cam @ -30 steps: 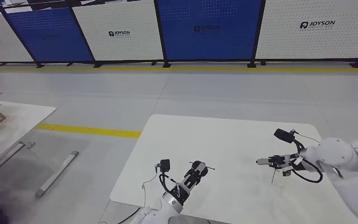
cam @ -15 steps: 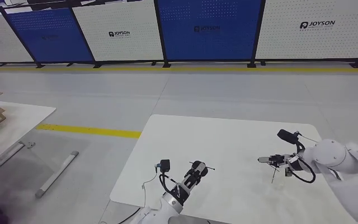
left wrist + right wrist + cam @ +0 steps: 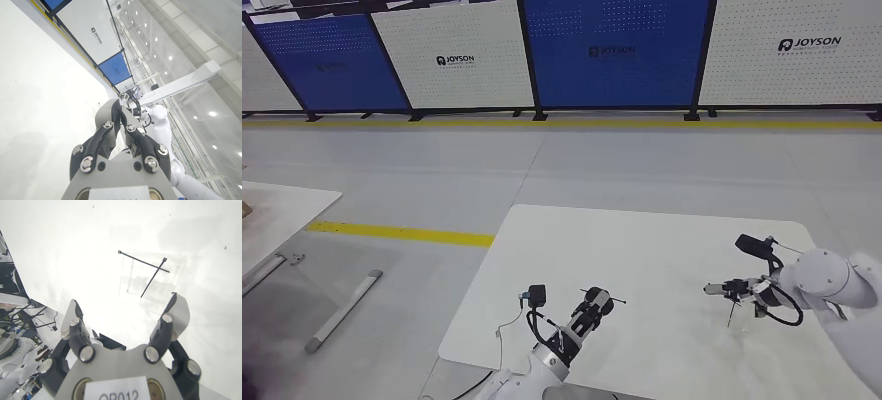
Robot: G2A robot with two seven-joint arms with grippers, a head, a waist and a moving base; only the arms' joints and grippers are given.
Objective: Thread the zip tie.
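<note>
Two black zip ties, one [image 3: 143, 261] crossed by the other [image 3: 153, 277], lie on a clear plastic sheet [image 3: 175, 275] on the white table [image 3: 642, 250]. My right gripper [image 3: 124, 300] hovers open just short of them; in the top view the right gripper [image 3: 717, 289] is at the table's right side, with the ties [image 3: 731, 313] a thin dark line below it. My left gripper [image 3: 119, 106] is shut near the table's front edge. In the top view the left gripper [image 3: 599, 300] has a thin black zip tie [image 3: 619, 298] sticking out on both sides.
The table's front edge runs close under the left arm. The grey floor with a yellow line [image 3: 402, 234] lies beyond the table, and blue and white panels [image 3: 612, 50] stand at the back. The middle of the table is bare.
The right arm has shifted slightly, its gripper edging a little toward the right and down over the ties. The left arm has not moved.
</note>
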